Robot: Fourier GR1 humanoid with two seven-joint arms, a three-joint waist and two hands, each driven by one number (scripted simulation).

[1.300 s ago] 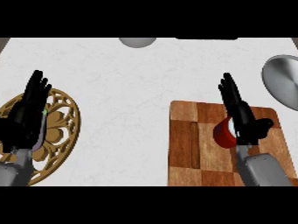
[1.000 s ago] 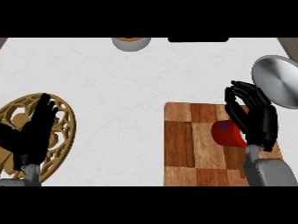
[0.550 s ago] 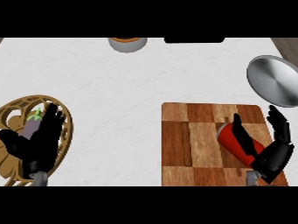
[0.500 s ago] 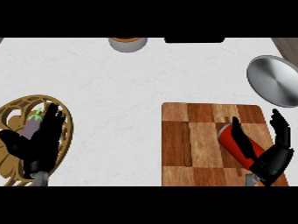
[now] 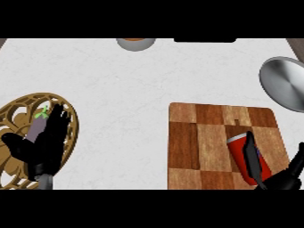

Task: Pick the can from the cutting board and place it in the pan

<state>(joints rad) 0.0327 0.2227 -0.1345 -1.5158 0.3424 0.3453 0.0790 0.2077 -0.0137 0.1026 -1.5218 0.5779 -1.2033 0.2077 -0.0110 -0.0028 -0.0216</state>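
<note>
A red can (image 5: 241, 156) lies tilted on the wooden cutting board (image 5: 197, 142), near its lower right part. My right hand (image 5: 282, 177) comes in from the lower edge and reaches over the can: the thumb (image 5: 249, 150) sticks out well to the right of the can and the fingers (image 5: 300, 156) lie straight across it, right of its middle, not curled. The hand's palm sits below and to the right of the can's lower end. The silver pan (image 5: 288, 83) sits at the right edge, beyond the board. My left hand (image 5: 43, 143) rests open at the lower left.
A golden openwork trivet (image 5: 9, 133) lies under the left hand, with a purple eggplant (image 5: 35, 126) on it. A small bowl (image 5: 136, 43) stands at the counter's far edge, with a dark object (image 5: 204, 40) beside it.
My right hand has slid down toward the view's lower edge and spread over the can, which went from upright to tilted. The left hand shifted slightly over the trivet.
</note>
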